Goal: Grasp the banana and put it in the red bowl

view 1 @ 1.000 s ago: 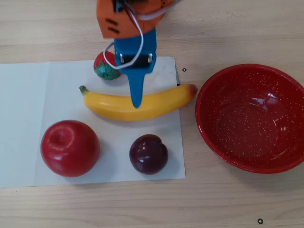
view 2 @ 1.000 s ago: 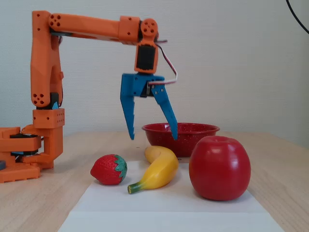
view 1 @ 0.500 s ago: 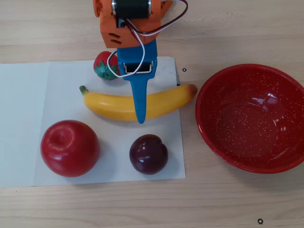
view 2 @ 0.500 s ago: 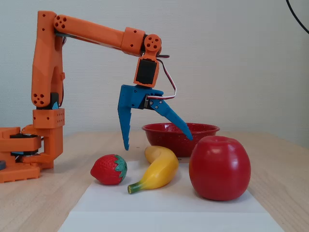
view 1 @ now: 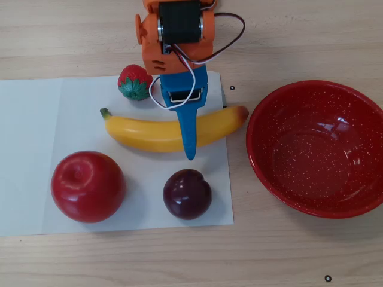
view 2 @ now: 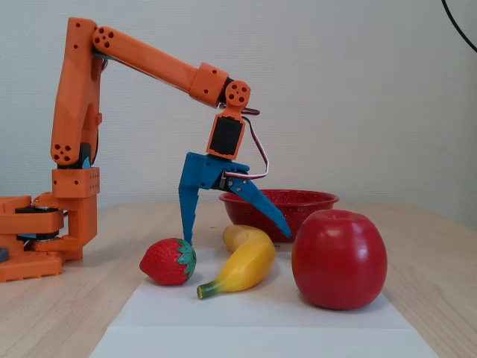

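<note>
The yellow banana (view 1: 149, 131) lies on a white sheet, its green stem to the left and its reddish end pointing at the red bowl (view 1: 272, 173) on the right in the overhead view. My blue gripper (view 1: 177, 128) is open and straddles the banana's middle. One finger (view 1: 190, 140) crosses over the banana to its near side; the other is mostly hidden under the wrist. In the fixed view the gripper (view 2: 235, 237) hangs with its tips low on either side of the banana (view 2: 250, 265). The bowl (view 2: 298, 203) is empty, behind it.
A red apple (view 1: 88, 186) and a dark plum (view 1: 187, 194) sit on the white sheet (view 1: 30, 149) in front of the banana. A strawberry (view 1: 134, 82) lies next to the gripper's hidden finger. The arm's orange base (view 2: 45, 239) stands at the left in the fixed view.
</note>
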{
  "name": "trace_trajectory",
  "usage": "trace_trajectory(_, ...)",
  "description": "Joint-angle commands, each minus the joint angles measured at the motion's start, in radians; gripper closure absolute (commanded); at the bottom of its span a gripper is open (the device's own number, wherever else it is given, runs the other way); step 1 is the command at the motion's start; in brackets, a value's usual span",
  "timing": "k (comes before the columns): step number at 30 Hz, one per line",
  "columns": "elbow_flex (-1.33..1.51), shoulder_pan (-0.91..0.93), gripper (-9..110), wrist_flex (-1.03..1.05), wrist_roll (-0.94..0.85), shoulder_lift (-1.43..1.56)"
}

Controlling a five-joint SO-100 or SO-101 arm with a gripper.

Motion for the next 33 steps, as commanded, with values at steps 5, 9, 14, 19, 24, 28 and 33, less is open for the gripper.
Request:
trace_trajectory(5,-0.084,-0.008,32,-0.034,0.015,0.015)
trace_trajectory(9,-0.091,-0.018,33,-0.063,0.017,-0.009)
trace_trajectory(14,-0.115,-0.026,34,-0.081,0.021,-0.041)
trace_trajectory(19,-0.135,-0.029,35,-0.106,0.02,-0.074)
trace_trajectory(24,-0.147,-0.029,40,-0.123,0.011,-0.091)
trace_trajectory(28,-0.149,-0.032,50,-0.143,-0.002,-0.094)
trace_trajectory(33,-0.153,-0.038,67,-0.156,-0.006,-0.094)
